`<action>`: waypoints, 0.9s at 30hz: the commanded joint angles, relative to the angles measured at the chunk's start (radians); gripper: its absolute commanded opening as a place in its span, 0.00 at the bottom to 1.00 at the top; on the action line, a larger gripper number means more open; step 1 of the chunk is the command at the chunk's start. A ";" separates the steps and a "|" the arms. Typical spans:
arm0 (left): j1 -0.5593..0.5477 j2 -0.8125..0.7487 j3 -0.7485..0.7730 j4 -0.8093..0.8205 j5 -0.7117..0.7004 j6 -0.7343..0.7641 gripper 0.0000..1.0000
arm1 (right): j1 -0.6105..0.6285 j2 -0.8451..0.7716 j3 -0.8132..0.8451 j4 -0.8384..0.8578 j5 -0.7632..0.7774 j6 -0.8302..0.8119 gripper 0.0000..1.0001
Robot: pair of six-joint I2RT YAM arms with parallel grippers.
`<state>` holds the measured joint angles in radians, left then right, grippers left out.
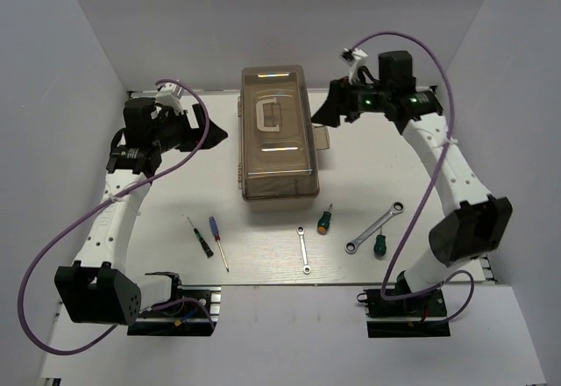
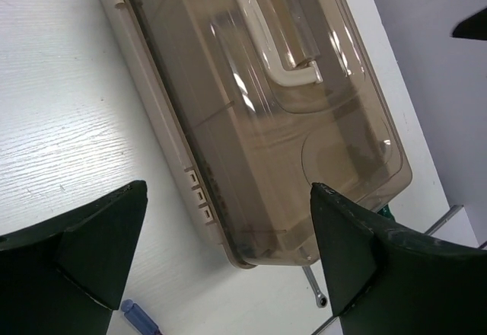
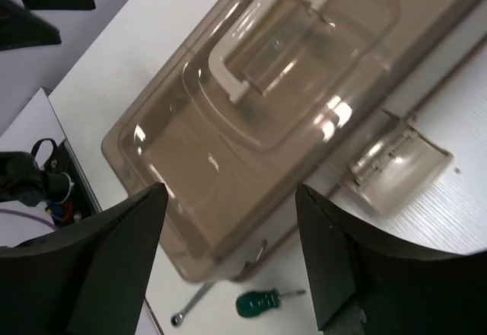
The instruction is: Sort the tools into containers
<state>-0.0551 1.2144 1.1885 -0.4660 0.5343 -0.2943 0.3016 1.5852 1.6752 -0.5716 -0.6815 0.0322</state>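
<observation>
Six tools (image 1: 375, 226) are seen unsorted on the table (image 1: 175, 193), in front of the closed toolbox (image 1: 279, 132).
Nothing is held; the left gripper (image 2: 228, 189) and right gripper (image 3: 230, 190) are spread wide.

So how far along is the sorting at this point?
Done: nothing. The toolbox lid is shut, and both precision screwdrivers, both wrenches and both green-handled screwdrivers lie on the table. In hand: nothing. The left gripper and right gripper hang open on either side of the box. Remaining: opening it and placing all six.
</observation>
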 commanded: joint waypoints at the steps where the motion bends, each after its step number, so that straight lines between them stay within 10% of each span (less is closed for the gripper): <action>1: -0.003 -0.006 0.033 0.027 0.043 -0.005 0.98 | 0.086 0.082 0.101 0.093 0.085 0.116 0.73; 27: -0.003 -0.036 -0.092 0.075 0.043 -0.034 0.99 | 0.350 0.444 0.431 0.153 0.457 0.422 0.68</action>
<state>-0.0551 1.2129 1.1046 -0.4183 0.5591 -0.3244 0.6434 2.0212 2.0499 -0.4435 -0.2882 0.4122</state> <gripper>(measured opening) 0.988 0.686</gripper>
